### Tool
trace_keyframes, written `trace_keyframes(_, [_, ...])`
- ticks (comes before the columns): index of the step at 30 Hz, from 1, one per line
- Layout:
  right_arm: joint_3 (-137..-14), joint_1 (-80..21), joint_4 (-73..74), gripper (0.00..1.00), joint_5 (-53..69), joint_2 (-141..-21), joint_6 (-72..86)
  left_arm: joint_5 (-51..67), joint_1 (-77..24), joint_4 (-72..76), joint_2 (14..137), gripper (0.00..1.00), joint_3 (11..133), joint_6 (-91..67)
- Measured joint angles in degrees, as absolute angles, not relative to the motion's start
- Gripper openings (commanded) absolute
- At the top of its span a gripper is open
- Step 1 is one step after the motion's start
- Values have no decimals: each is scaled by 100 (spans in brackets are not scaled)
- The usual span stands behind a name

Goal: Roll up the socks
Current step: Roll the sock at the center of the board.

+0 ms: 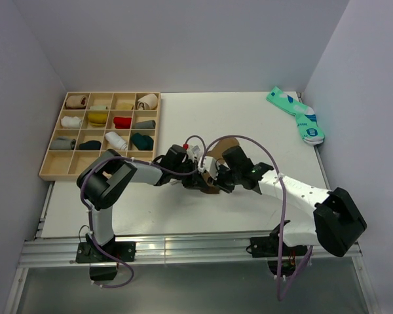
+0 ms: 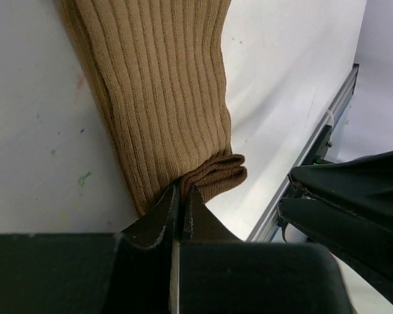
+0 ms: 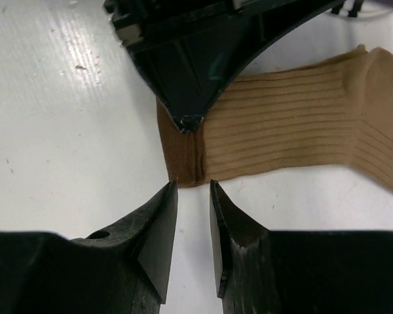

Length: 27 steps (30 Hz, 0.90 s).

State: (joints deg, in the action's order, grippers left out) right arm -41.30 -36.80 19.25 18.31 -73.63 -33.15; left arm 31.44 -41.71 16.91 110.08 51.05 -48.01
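Observation:
A long tan-brown ribbed sock lies flat on the white table, partly hidden under both grippers in the top view. My left gripper is shut, its tips pinching the sock's folded end; the right wrist view shows it from the other side. My right gripper stands partly open just short of that same end, with only bare table between its fingers. A teal pair of socks lies at the far right corner.
A wooden compartment tray holding several rolled socks stands at the far left. The table's metal front rail runs close to the grippers. Grey walls close the table in on both sides.

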Motion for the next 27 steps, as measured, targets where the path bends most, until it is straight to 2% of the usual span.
trace_keyframes(12, [-3684,-4158,1437,33,1712,-7194,-3785,3474,-4036,1608,10938,0,4947,-4834])
trace_keyframes(27, [-3535,-5083,814,31,880,-7929,-3911,3621,-3988,1376,10934,0,4989,-4831])
